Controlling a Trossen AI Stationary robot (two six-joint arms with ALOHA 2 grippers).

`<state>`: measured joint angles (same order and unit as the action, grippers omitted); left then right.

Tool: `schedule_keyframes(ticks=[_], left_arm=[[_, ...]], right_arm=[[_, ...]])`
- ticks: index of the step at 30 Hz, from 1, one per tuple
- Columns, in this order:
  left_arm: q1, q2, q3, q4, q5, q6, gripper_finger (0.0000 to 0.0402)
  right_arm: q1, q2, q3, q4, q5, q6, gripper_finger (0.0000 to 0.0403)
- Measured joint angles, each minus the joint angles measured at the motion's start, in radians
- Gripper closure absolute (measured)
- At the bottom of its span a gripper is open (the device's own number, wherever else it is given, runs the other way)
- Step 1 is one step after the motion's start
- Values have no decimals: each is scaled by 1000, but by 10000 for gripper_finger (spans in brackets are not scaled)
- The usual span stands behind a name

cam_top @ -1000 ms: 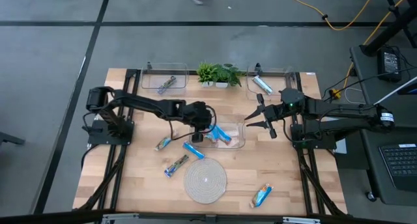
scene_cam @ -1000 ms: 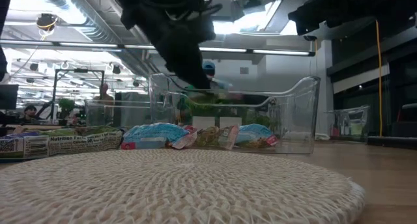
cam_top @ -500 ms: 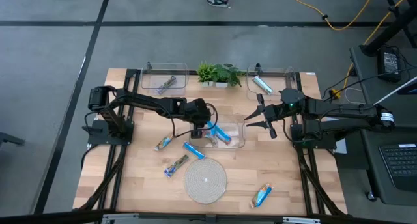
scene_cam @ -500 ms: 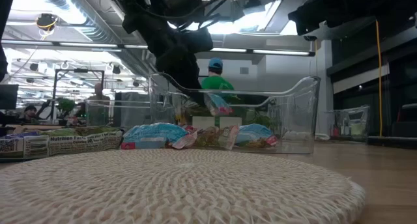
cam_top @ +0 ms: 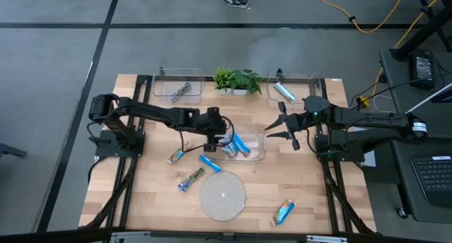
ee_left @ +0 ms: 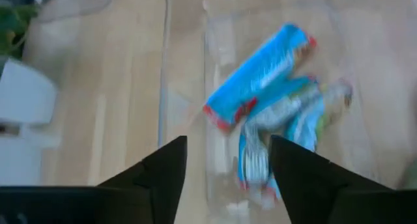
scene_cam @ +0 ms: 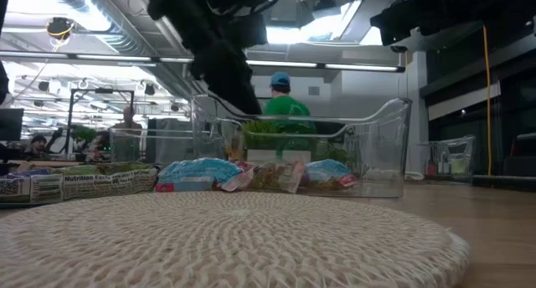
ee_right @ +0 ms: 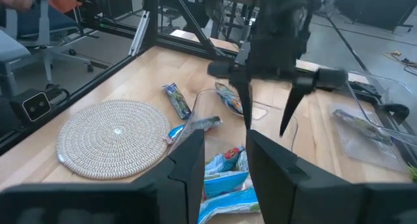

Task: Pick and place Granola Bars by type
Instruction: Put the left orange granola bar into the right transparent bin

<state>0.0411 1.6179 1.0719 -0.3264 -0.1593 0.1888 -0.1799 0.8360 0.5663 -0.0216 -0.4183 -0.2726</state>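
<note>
My left gripper [cam_top: 219, 138] stands open above the left end of the clear middle bin [cam_top: 260, 155], fingers slanting down, nothing between them [ee_left: 228, 165]. Several blue Granola Bars [ee_left: 260, 74] lie in a loose heap on that bin's floor [cam_top: 240, 145]. More bars lie flat on the table: three [cam_top: 176, 156] [cam_top: 210, 163] [cam_top: 191, 179] left of the bin, and one [cam_top: 284, 212] at the near right. My right gripper [cam_top: 272, 128] hangs open and still above the table, just right of the bin [ee_right: 226, 159].
A round woven mat [cam_top: 222, 195] lies near the front edge. At the far edge a clear bin [cam_top: 180, 91] holds a silvery-brown bar, another bin [cam_top: 289, 92] holds a blue bar, and a small potted plant [cam_top: 236, 80] stands between them.
My left gripper has opened and let go of a blue bar, which has dropped into the middle bin onto the other bars. The gripper has stayed almost in place above the bin.
</note>
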Motion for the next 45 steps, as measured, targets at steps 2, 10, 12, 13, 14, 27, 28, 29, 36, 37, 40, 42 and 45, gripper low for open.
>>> schedule_keyframes(ticks=[2,10,12,13,14,27,28,29,36,37,40,42,45], left_arm=[[-15,-21,25,-55,-37,-10,185],[-86,-167,60,-247,-217,-89,186],[-99,-207,61,-290,-250,-132,186],[-104,-228,61,-318,-259,-157,187],[-107,-246,61,-348,-263,-186,187],[-198,-291,-2,-719,-259,-637,187],[-208,-292,-24,-718,-259,-662,187],[-216,-292,-49,-717,-259,-687,187],[-250,-291,-212,-660,-204,-829,187],[-251,-291,-230,-640,-187,-837,187],[-252,-291,-278,-571,-119,-841,187],[-252,-291,-304,-521,-81,-841,187],[-253,-291,-338,-458,-58,-828,186]], right_arm=[[0,0,0,0,0,0,287],[0,0,0,-8,1,0,287],[0,0,0,-8,6,0,287],[0,0,0,-8,6,0,287],[0,0,0,-8,7,0,287],[0,0,0,-8,8,-1,287],[0,0,0,-8,9,-1,287],[0,0,0,-8,9,-1,287],[0,0,0,-8,9,-1,287],[0,0,0,-8,9,-1,287],[0,0,0,-8,9,-1,287],[0,0,0,-7,9,-1,287],[0,0,0,-7,9,-1,287]])
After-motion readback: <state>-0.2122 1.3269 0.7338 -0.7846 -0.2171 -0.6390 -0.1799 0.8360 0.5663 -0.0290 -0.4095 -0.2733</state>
